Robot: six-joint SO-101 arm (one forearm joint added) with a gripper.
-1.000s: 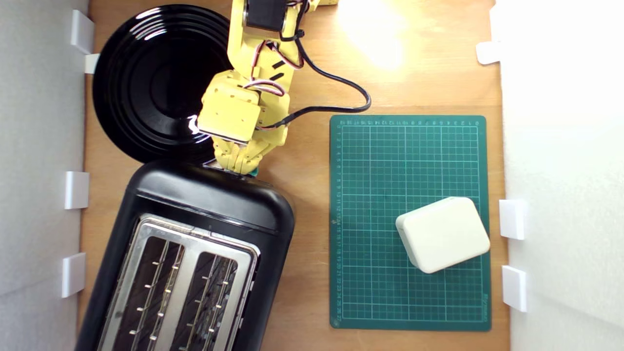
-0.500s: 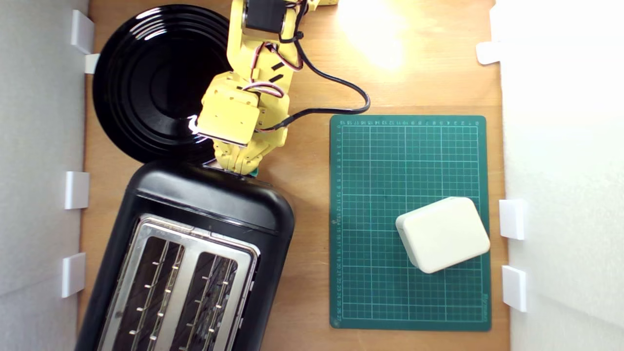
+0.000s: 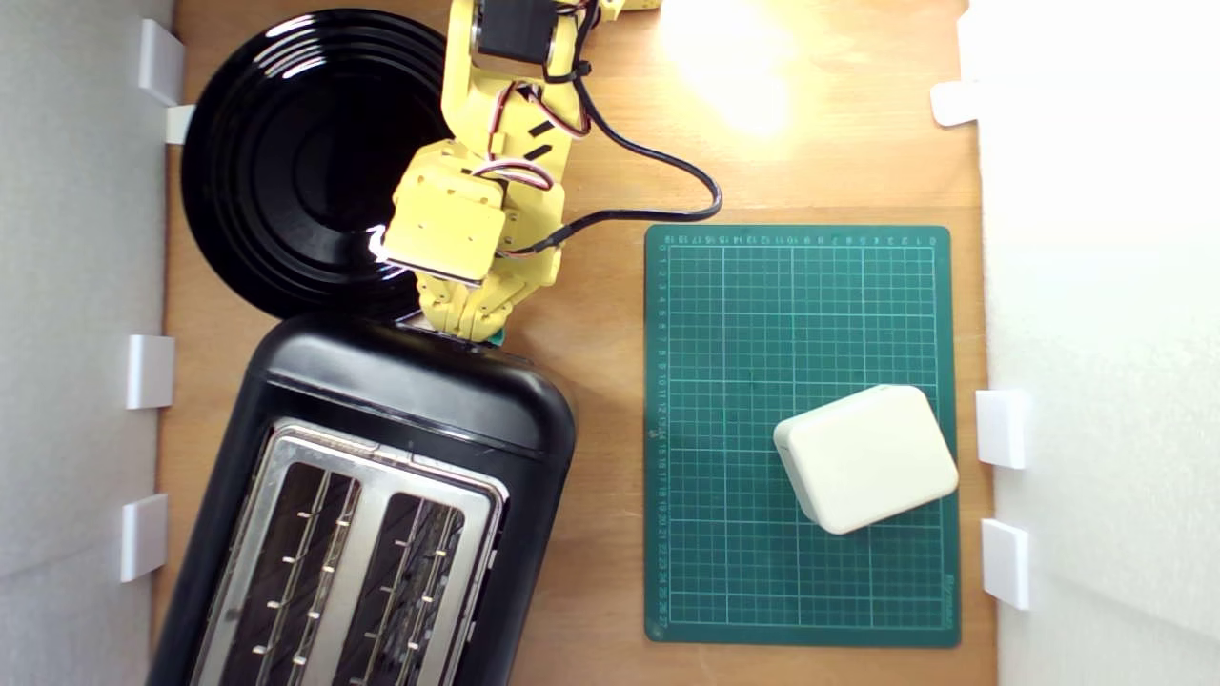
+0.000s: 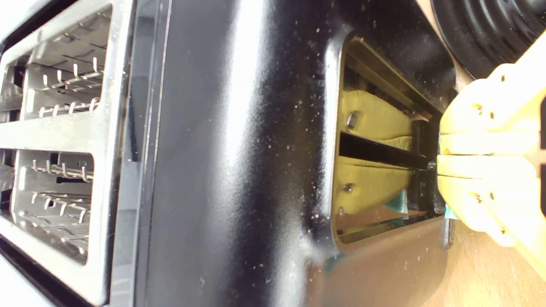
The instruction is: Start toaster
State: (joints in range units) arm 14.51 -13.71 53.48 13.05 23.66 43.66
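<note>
from above, in the exterior view, we see the toaster (image 3: 381, 495) lying at an angle on the tabletop (image 3: 610, 143), low on that view's left, with the yellow arm (image 3: 496, 143) reaching down to its end wall; the pincer (image 3: 469, 326) is mostly hidden under the wrist there. only a sliver of the teal knob (image 3: 497, 337) peeks out beside it. the wrist view shows more: the pincer (image 4: 439, 160) has its two fingers (image 4: 482, 143) pressed together, touching the black lever in the recessed slot (image 4: 375, 157), their yellow mirrored in the gloss. the black plate (image 3: 305, 162) sits just beyond the toaster, partly covered by the arm. well apart, on the exterior view's right, a white box (image 3: 865, 457) rests on a green mat (image 3: 743, 314).
</note>
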